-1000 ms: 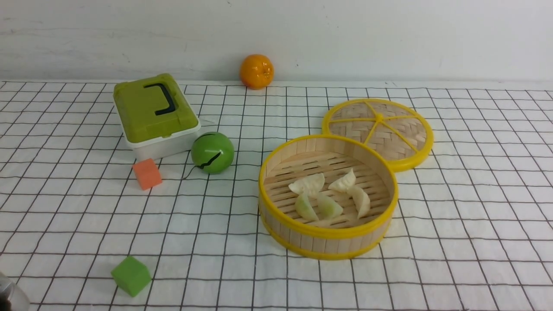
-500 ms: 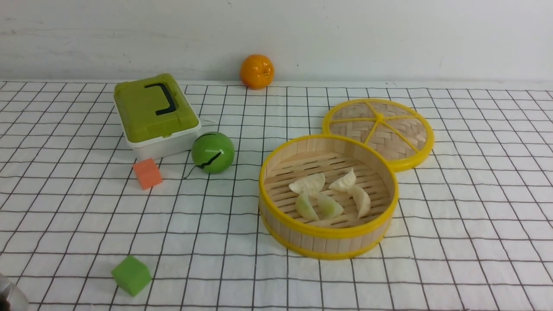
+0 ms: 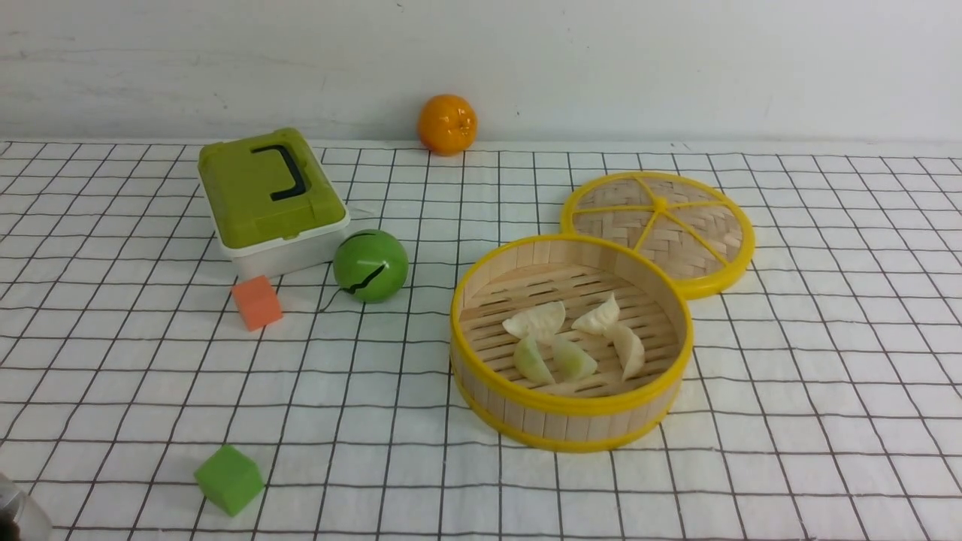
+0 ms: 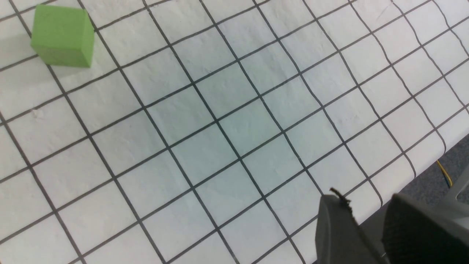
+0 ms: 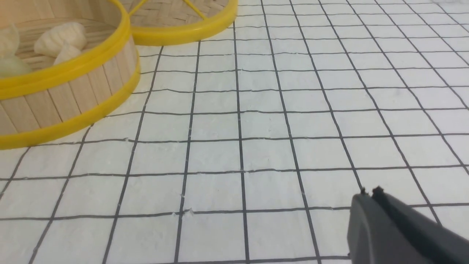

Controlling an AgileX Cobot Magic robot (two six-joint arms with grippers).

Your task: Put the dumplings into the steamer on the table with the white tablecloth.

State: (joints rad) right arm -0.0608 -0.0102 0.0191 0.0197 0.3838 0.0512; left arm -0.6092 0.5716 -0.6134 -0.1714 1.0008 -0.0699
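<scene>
White gridded cloth (image 3: 827,361), wide right of the steamer (image 3: 571,417)

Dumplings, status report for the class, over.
Left gripper slightly open, empty; right gripper shut, empty. Five dumplings inside steamer. Lid off, behind steamer; nothing blocking its top.

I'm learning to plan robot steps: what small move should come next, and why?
Probably ease the left hand back from the white gridded tablecloth, since all five cream and pale-green dumplings in view already lie inside the yellow-rimmed bamboo steamer.
</scene>
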